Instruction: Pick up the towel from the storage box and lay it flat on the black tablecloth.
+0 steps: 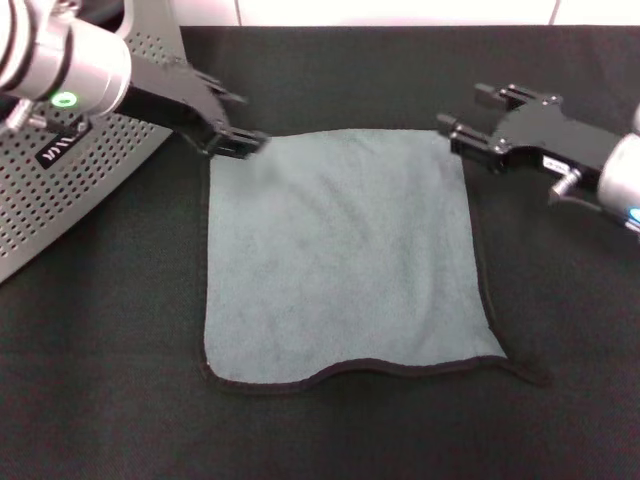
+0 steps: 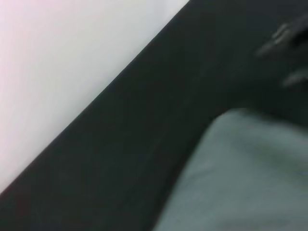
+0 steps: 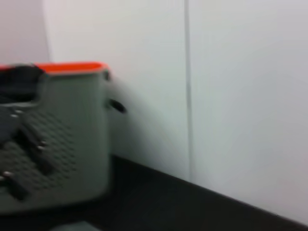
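The grey-green towel with its thin black border lies spread flat on the black tablecloth, grey-green face up. My left gripper is open at the towel's far left corner, its fingers above the cloth. My right gripper is open and empty just beside the far right corner. The light grey perforated storage box stands at the left behind the left arm. The left wrist view shows the towel on the tablecloth. The right wrist view shows the box.
A white wall runs along the tablecloth's far edge. The storage box has an orange rim in the right wrist view. Black cloth extends in front of and to both sides of the towel.
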`<action>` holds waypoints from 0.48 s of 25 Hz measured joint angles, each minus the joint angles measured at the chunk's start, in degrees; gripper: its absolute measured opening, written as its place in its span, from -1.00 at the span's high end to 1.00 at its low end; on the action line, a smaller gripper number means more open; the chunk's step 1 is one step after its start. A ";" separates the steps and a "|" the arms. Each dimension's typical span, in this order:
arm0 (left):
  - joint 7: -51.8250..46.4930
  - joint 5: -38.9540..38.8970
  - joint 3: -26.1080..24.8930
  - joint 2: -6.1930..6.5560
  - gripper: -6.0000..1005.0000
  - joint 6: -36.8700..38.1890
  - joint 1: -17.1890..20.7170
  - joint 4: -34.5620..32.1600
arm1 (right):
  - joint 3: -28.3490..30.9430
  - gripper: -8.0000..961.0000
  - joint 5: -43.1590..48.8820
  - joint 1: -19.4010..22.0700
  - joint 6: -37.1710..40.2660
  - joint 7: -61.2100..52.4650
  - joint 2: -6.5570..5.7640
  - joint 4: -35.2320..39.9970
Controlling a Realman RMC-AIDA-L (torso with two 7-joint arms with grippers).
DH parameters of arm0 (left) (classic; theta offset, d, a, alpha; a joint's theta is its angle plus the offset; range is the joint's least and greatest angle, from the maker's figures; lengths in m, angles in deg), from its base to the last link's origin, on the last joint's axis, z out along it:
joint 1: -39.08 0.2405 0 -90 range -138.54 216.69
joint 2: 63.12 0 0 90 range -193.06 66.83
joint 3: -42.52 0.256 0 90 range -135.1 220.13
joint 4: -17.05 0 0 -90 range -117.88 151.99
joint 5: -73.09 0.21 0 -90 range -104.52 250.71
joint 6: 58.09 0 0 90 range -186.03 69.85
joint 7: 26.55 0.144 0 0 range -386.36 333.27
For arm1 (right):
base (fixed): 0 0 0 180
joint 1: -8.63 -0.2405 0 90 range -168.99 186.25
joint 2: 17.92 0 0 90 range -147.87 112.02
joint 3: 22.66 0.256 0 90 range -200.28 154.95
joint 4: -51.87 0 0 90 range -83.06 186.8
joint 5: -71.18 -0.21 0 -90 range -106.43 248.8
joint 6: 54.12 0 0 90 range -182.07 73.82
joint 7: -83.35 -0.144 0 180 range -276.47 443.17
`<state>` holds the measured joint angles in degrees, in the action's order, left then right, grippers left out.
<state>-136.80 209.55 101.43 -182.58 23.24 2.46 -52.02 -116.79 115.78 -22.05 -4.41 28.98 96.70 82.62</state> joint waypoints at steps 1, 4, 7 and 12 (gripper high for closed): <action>1.97 -4.73 -0.18 0.25 -0.02 3.00 1.42 -1.23 | -0.06 -0.18 0.44 1.46 3.35 -0.04 -0.52 0.78; 7.98 -16.88 -0.30 1.27 -0.05 9.95 5.45 -2.82 | 0.14 -0.46 3.37 5.63 18.61 -0.95 -2.73 3.15; 18.93 -31.56 -0.85 3.15 -0.05 18.80 10.47 0.53 | 0.18 -0.66 7.12 7.84 30.93 -4.41 -4.86 4.83; 35.21 -47.64 -7.87 6.41 -0.05 33.73 13.25 19.46 | 0.18 -0.76 10.08 9.03 44.77 -8.76 -5.72 5.12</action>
<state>-101.59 161.91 93.56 -176.16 56.97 15.71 -32.55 -116.61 125.86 -13.02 40.35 20.22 90.97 87.73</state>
